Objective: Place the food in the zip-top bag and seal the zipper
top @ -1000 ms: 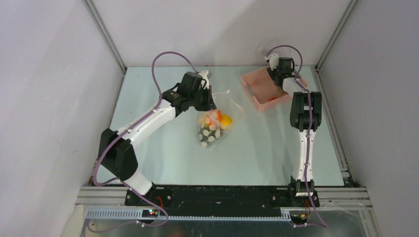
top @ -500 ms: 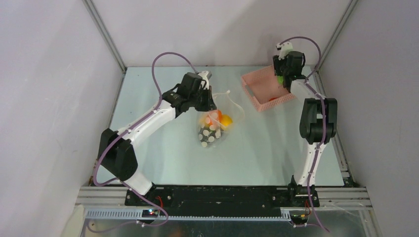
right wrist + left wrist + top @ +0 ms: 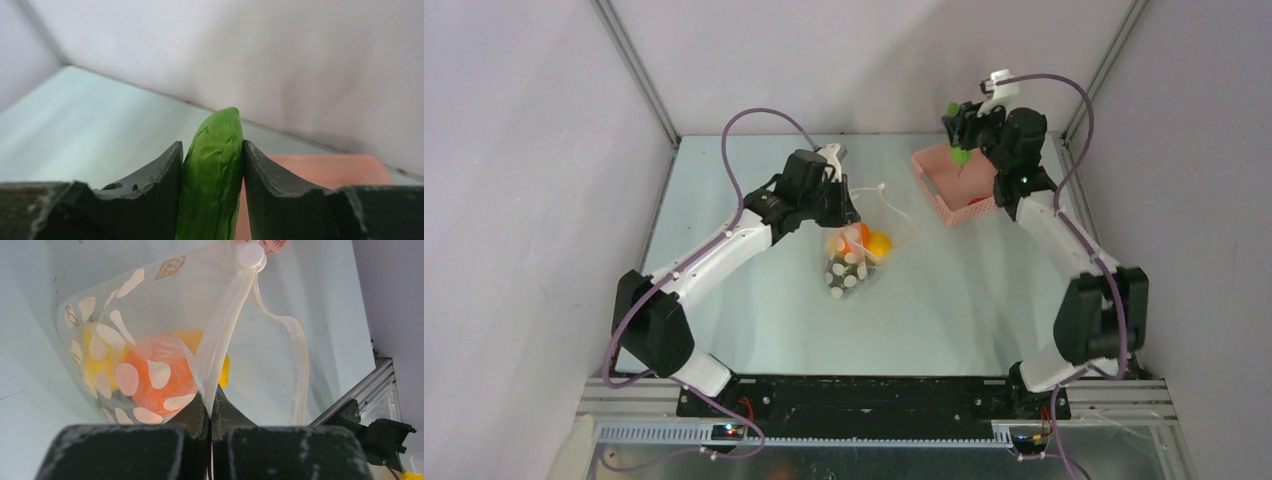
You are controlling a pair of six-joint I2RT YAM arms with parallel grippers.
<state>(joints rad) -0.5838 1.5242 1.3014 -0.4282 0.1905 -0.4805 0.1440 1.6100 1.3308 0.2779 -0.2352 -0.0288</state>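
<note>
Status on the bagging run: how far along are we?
Done: an orange piece and a yellow piece sit inside the zip-top bag.
In hand: the left gripper pinches the zipper edge, and the mouth is open. The right gripper grips a green vegetable by the pink basket.
Left: bag that piece, check the basket, seal the zipper.

- The zip-top bag is clear with white dots. It lies floppy in the middle of the worktop, and its mouth edge is pinched in the left arm's jaws.
- The zipper is a pale strip. It hangs apart in a wide loop, so the bag is open.
- An orange food and a yellow food sit inside the bag, touching.
- A wrinkly green food stands squeezed in the right arm's jaws, up off the worktop.
</note>
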